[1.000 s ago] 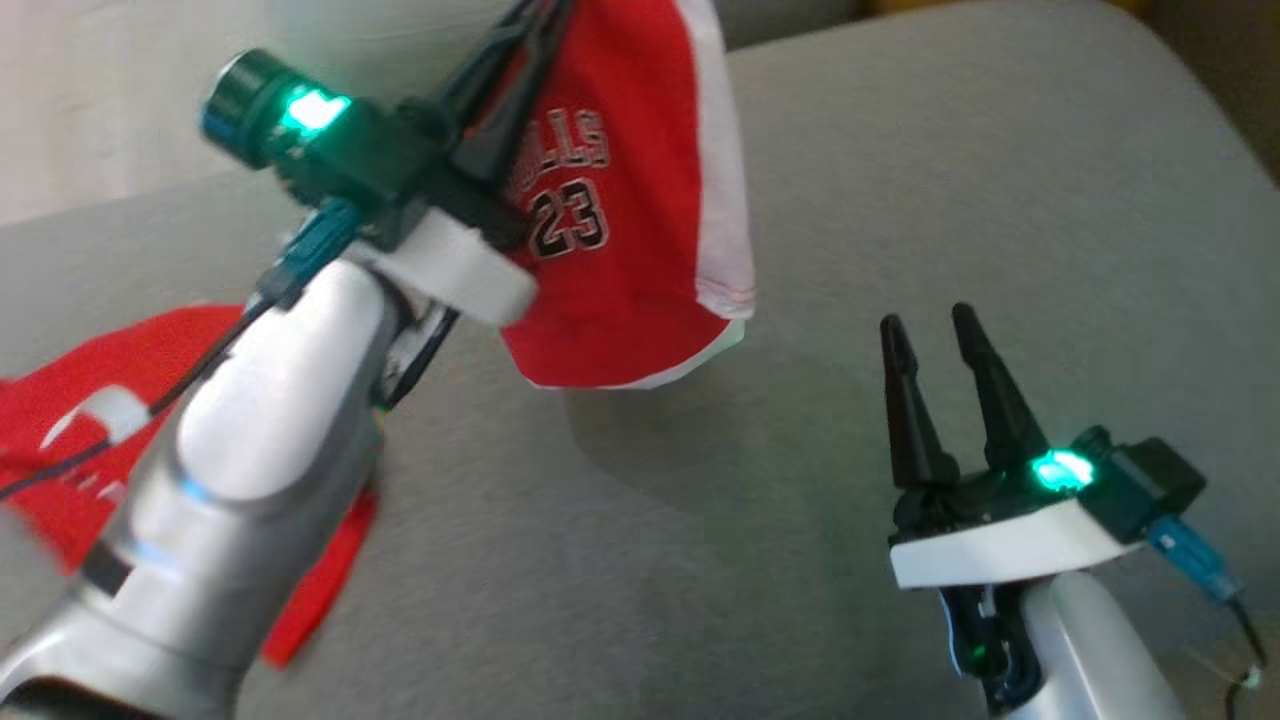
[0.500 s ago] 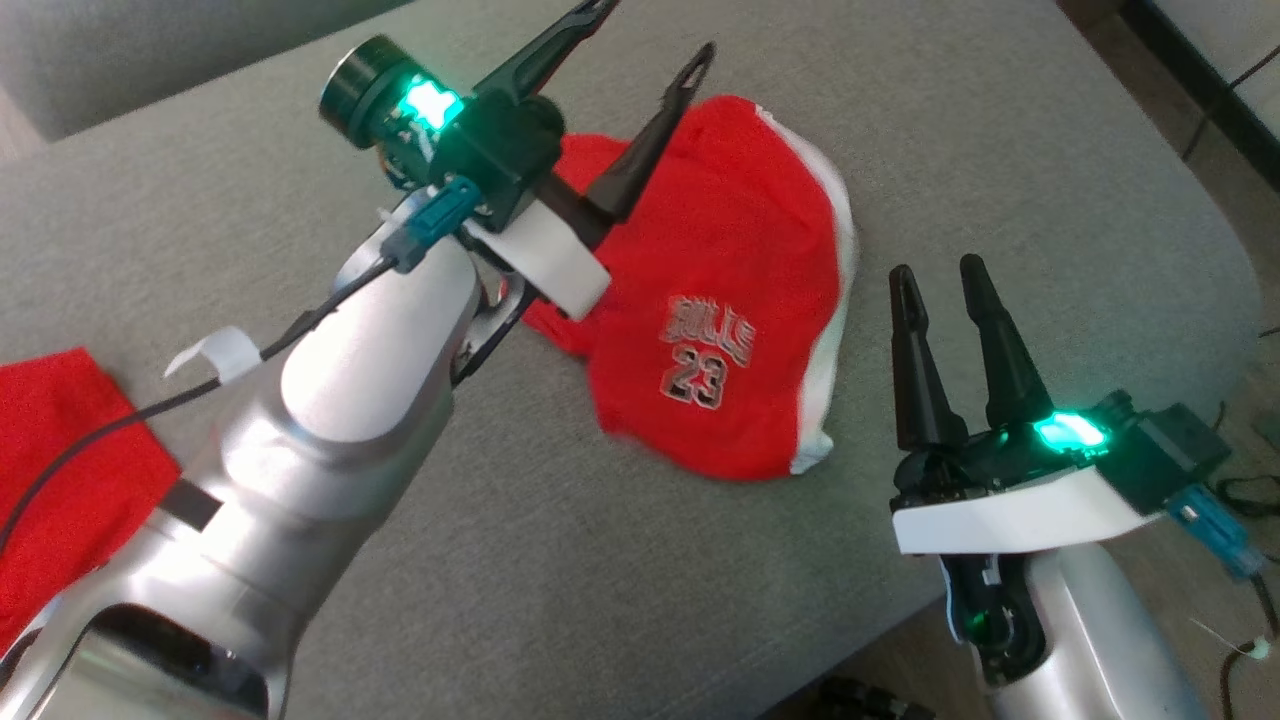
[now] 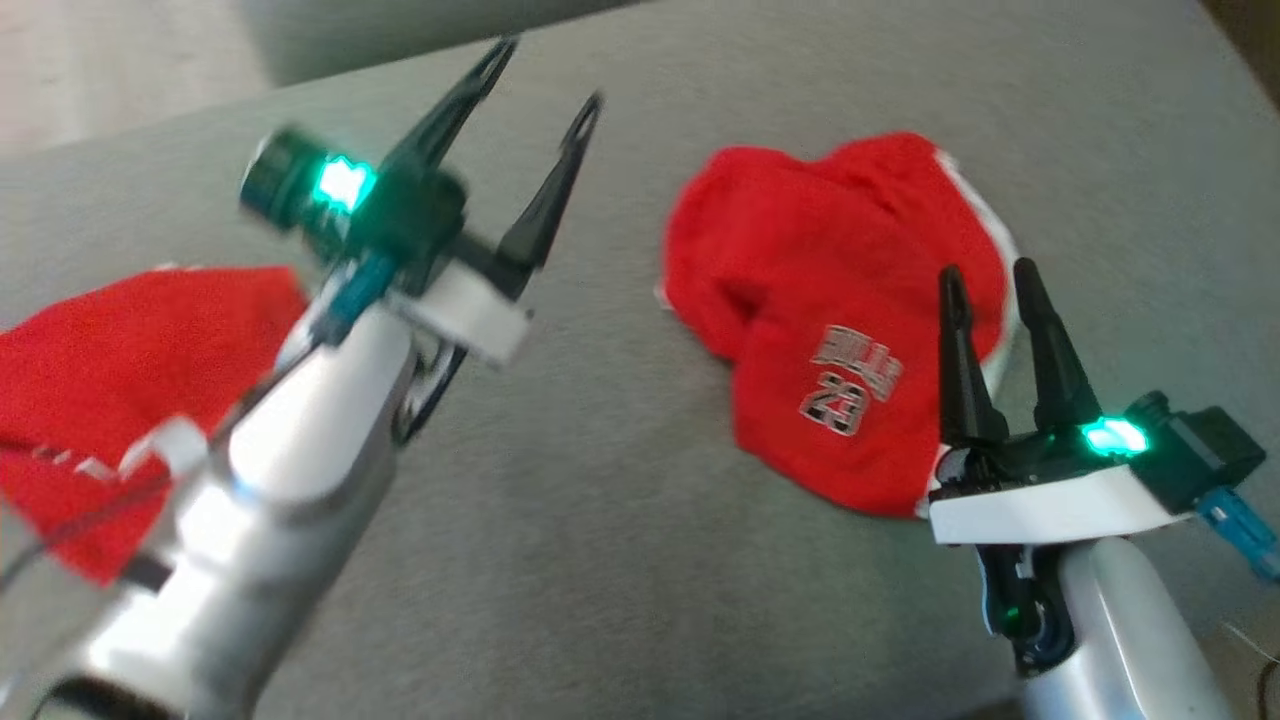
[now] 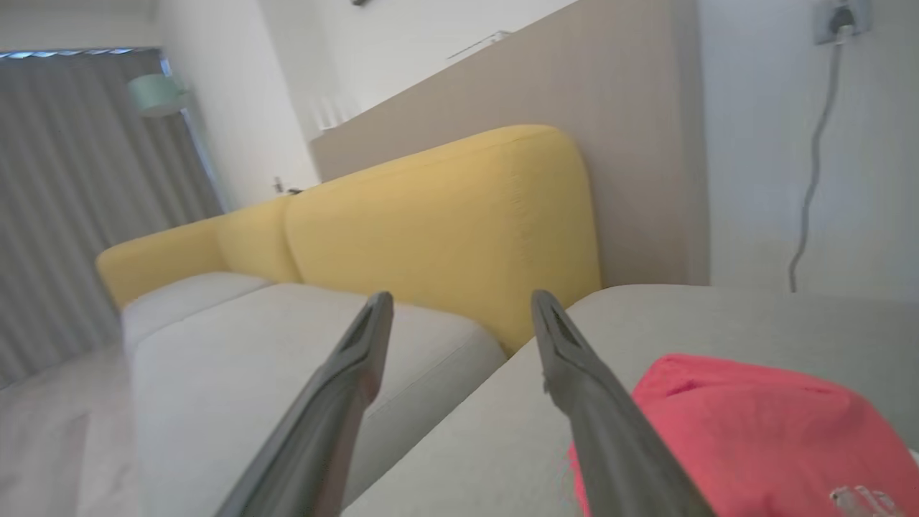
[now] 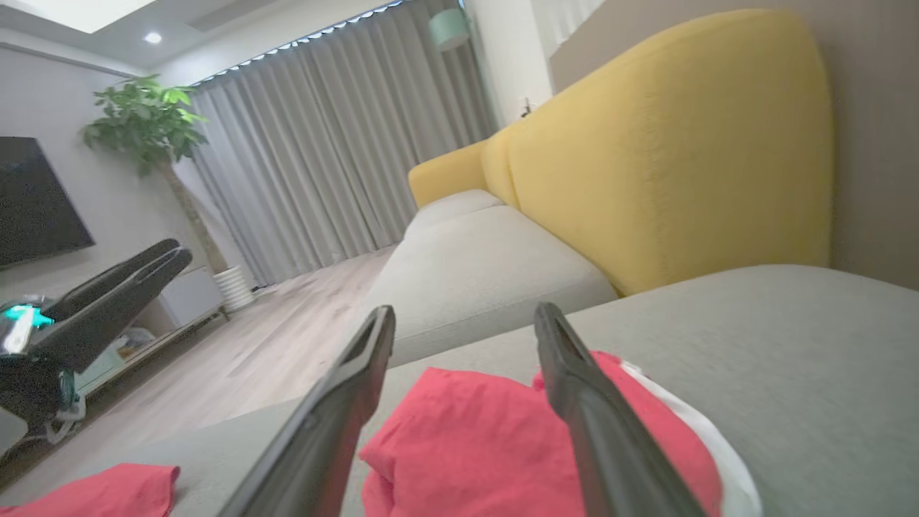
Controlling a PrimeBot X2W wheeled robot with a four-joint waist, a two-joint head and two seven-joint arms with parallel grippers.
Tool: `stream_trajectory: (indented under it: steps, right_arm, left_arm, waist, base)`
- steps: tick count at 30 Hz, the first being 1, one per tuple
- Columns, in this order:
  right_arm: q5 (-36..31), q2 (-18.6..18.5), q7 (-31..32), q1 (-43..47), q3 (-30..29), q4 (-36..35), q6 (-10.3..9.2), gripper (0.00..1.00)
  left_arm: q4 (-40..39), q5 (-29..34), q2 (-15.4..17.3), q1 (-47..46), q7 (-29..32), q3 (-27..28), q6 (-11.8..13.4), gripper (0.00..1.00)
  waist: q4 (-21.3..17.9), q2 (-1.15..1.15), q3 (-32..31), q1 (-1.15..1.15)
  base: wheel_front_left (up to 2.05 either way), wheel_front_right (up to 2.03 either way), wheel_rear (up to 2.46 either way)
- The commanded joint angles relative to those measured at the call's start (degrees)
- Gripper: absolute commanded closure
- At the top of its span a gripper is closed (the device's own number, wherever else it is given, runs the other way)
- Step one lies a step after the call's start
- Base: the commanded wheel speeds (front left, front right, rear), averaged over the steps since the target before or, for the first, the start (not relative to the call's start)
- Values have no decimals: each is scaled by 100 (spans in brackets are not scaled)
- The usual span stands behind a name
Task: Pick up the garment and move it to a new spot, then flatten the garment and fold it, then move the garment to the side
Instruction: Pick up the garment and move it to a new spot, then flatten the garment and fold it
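We see the red garment [image 3: 830, 330] lying crumpled on the grey sofa seat [image 3: 600, 560], toward the right side of the head view. It has white trim along its far-right edge and a printed "23" under a line of lettering too blurred to read. Nothing is holding it.

Our left gripper [image 3: 545, 80] is raised over the seat with its two dark fingers spread wide and nothing between them. In the head view it sits apart from the garment, to its left, and the arm is blurred. In the left wrist view the garment shows at the lower right, just beside one of the fingers [image 4: 610, 431] and not between them.

Our right gripper [image 3: 986, 270] also stands open and empty. In the head view its fingers overlap the garment's white-trimmed right edge. From the right wrist view the red cloth lies under and between the fingertips, but we cannot tell whether they touch it.

A second red cloth [image 3: 120, 370] lies on the seat at the far left, well apart from the garment. A yellow backrest [image 5: 668, 143] rises behind the seat, with grey curtains [image 5: 309, 143] and a potted plant [image 5: 140, 115] beyond.
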Motion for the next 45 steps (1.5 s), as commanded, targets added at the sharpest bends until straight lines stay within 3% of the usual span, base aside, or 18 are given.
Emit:
stream_trajectory:
  steps: [1,9,14,17,23,33,38,42,45]
  right_arm:
    - [-52,-23,-36,-22,94,-148,-4,0]
    - [-198,-23,-36,241,-227,-163,-4,0]
    - [-373,-23,-36,396,-336,-87,-4,0]
    - [-425,-23,-36,460,-377,-46,-4,0]
    - [-482,-23,-36,559,-392,22,-4,0]
    - [-620,-23,-36,307,-530,85,-4,0]
    - [-854,-23,-36,-370,-1303,617,-4,0]
    - [-1242,-23,70,-1252,-2409,1814,-4,0]
    - [-1930,-23,327,-1900,-3294,2670,-4,0]
  left_arm:
    - [-222,-56,201,-17,-45,251,92,0]
    - [-1238,85,454,1546,-69,510,825,0]
    - [-1738,93,293,2578,-70,819,1296,0]
    - [-1907,152,146,3066,-70,966,1424,0]
    - [-2102,368,-89,3491,-70,1244,1387,0]
    - [-2063,646,-261,3490,-71,1576,1059,0]
    - [-1978,769,-369,3357,-71,1613,910,0]
    - [-1910,838,-468,3231,-71,1640,805,0]
    - [-1874,898,-538,3137,-71,1659,743,0]
  waist:
    - [430,0,-268,0]
    - [1079,0,-538,0]
    - [1295,0,-659,0]
    - [1338,0,-712,0]
    - [1373,0,-755,0]
    - [1352,0,-584,0]
    - [1377,0,-291,0]
    - [1405,0,-60,0]
    - [1443,0,64,0]
  base:
    - [0,0,0]
    - [0,0,0]
    - [0,0,0]
    - [0,0,0]
    - [0,0,0]
    - [0,0,0]
    - [0,0,0]
    - [0,0,0]
    - [0,0,0]
